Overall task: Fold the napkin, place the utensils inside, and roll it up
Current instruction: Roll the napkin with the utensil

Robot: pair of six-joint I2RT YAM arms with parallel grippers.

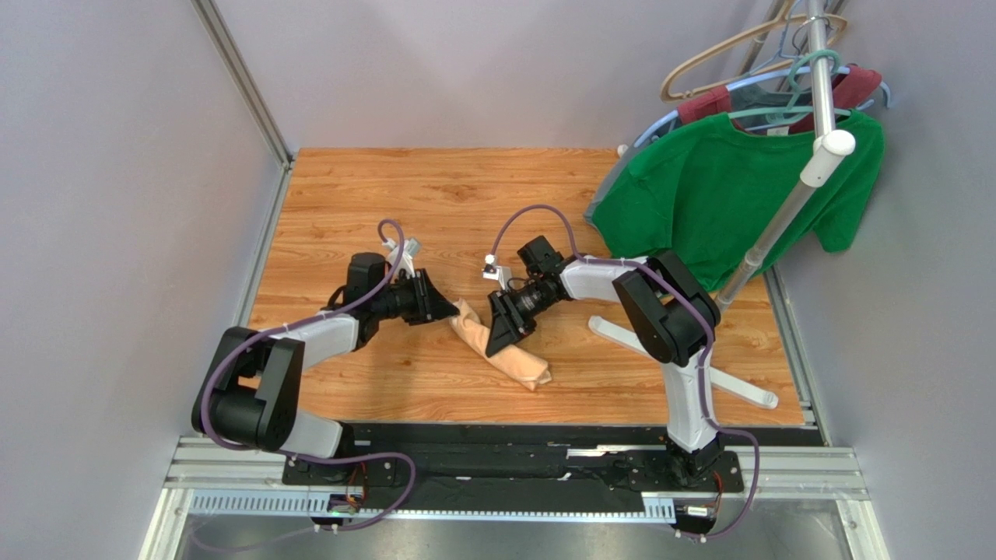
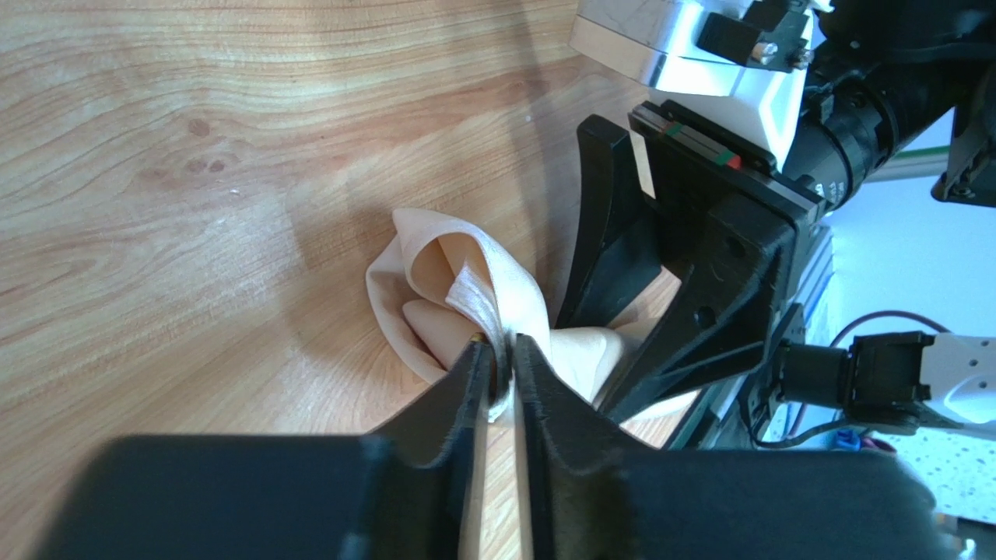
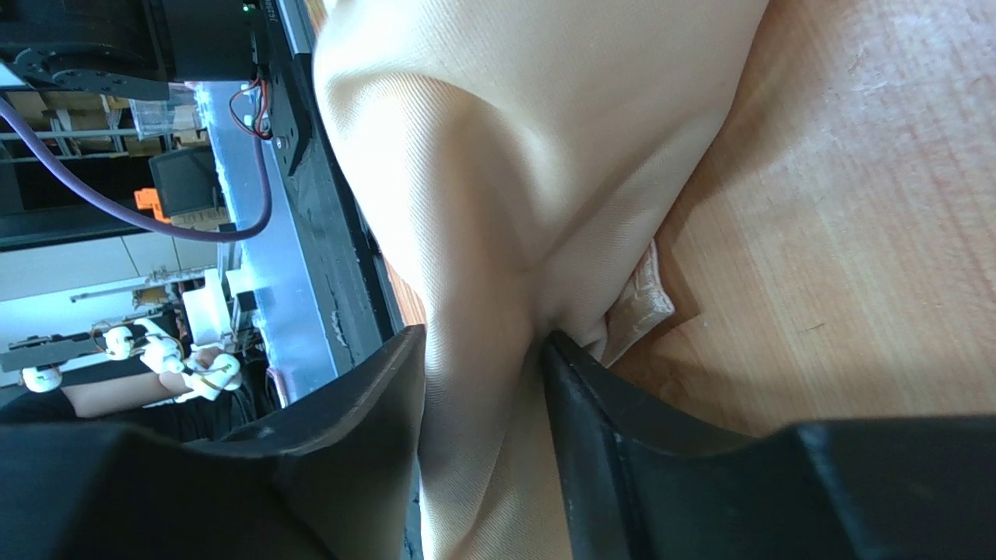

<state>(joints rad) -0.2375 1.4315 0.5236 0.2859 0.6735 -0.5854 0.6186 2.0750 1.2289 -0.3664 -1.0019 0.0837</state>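
The peach-tan napkin point(image 1: 511, 354) lies rolled into a long bundle on the wooden table point(image 1: 351, 210), running from centre toward the near edge. My left gripper point(image 1: 450, 313) is shut on a thin edge of the napkin point(image 2: 468, 292) at the roll's far-left end. My right gripper point(image 1: 505, 338) is open around the thick middle of the napkin point(image 3: 514, 175). The right gripper also shows in the left wrist view point(image 2: 655, 303), close beside the left one. The spoon is hidden; no part of it shows.
A green T-shirt point(image 1: 725, 193) hangs on a white rack point(image 1: 807, 175) at the far right. The rack's white legs point(image 1: 701, 362) lie on the table right of my right arm. Grey walls close in both sides.
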